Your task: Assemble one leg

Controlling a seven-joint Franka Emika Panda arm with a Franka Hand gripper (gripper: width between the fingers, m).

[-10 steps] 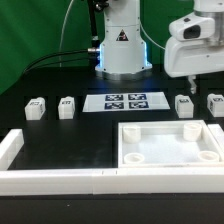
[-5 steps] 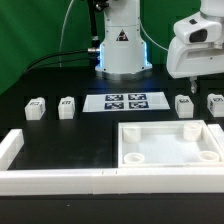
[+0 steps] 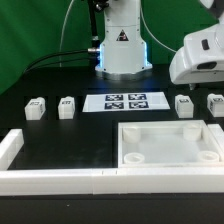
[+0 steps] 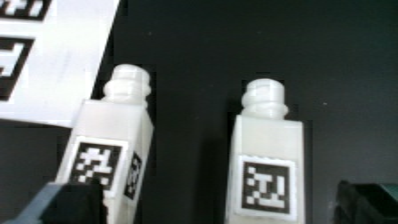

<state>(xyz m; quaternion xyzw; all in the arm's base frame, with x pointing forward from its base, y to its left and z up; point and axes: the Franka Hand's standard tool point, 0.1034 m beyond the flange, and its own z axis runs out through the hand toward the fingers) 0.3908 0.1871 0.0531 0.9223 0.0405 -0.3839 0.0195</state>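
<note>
Four small white legs with marker tags lie on the black table: two at the exterior view's left [image 3: 36, 108] [image 3: 67, 106] and two at its right [image 3: 184, 104] [image 3: 215, 102]. The arm's white hand [image 3: 198, 58] hangs above the right pair; a small fingertip shows just below it. In the wrist view my gripper [image 4: 217, 205] is open and empty. Its dark fingertips [image 4: 68, 202] stand apart, above two legs lying side by side. One leg [image 4: 111, 135] is next to the marker board and the other [image 4: 270, 150] is farther from it.
The marker board [image 3: 126, 101] lies mid-table and also shows in the wrist view [image 4: 45, 60]. A large white tray-like piece with raised rim [image 3: 170, 128] sits at the front right. A white L-shaped rail [image 3: 50, 177] runs along the front left. The robot base [image 3: 120, 45] stands behind.
The hand has turned, staying over the right pair of legs. The parts on the table have not moved.
</note>
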